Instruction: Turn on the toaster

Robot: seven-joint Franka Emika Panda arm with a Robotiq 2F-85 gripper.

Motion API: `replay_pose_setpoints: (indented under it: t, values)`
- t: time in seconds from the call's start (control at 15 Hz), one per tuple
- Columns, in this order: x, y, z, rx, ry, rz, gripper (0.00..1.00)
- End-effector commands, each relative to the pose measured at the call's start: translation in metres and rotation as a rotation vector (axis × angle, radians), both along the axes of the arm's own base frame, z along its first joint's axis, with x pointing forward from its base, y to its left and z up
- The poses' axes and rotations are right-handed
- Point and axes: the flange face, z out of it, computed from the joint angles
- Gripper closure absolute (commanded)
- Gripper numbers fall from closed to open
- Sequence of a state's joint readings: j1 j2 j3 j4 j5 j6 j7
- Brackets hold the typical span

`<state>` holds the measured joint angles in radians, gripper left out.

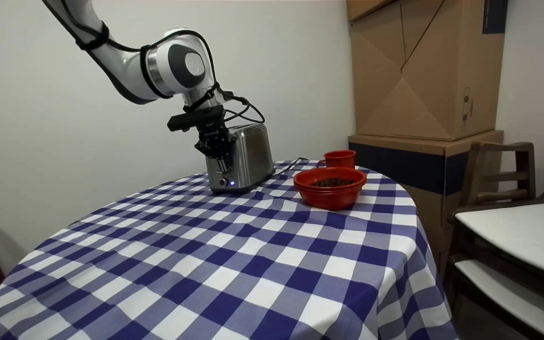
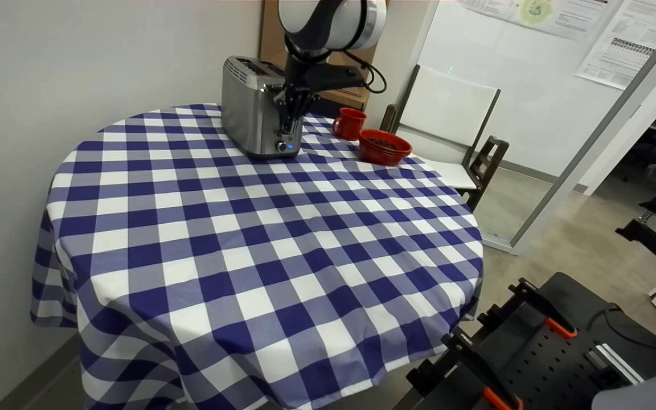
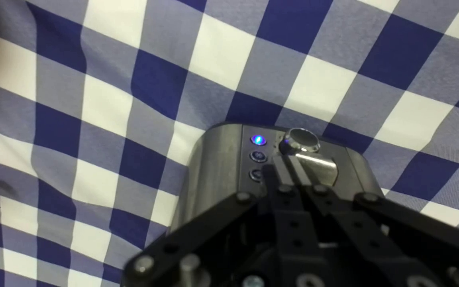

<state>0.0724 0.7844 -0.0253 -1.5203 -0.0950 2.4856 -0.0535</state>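
Note:
The silver toaster (image 1: 255, 156) stands on the checked tablecloth, also seen in an exterior view (image 2: 241, 108). In the wrist view its end panel (image 3: 249, 187) shows a knob (image 3: 302, 139), a column of buttons and a shiny metal lever (image 3: 320, 166) close to the knob. The button nearest the table (image 3: 258, 140) glows blue. My gripper (image 3: 287, 165) points down along this panel, its fingers together with a thin gap and nothing seen between them. The fingertips overlap the lever's side near the knob; exact contact cannot be told. The gripper also shows in both exterior views (image 1: 225, 165) (image 2: 288, 126).
Stacked red bowls (image 1: 331, 196) with dark bits inside and a red mug (image 1: 340, 159) stand beside the toaster. A black cord (image 1: 293, 165) runs behind it. A wall is behind the table; cardboard boxes (image 1: 404, 85) and chairs (image 1: 517, 212) stand beyond.

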Motion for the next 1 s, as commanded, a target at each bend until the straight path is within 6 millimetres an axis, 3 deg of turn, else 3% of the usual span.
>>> replay_pose_setpoints:
  t: [0.0, 0.2, 0.4, 0.47, 0.53, 0.93]
  values:
    - [0.006, 0.002, -0.039, -0.056, 0.029, 0.014, 1.00]
    - [0.004, 0.005, -0.042, -0.078, 0.035, 0.041, 1.00]
    - [0.007, 0.006, -0.030, -0.066, 0.044, 0.025, 1.00]
    - [0.007, 0.003, -0.019, -0.050, 0.070, 0.014, 0.74]
    - [0.009, 0.001, -0.009, -0.036, 0.075, 0.008, 0.73]
    - [-0.007, -0.043, 0.058, -0.029, 0.175, -0.060, 0.30]
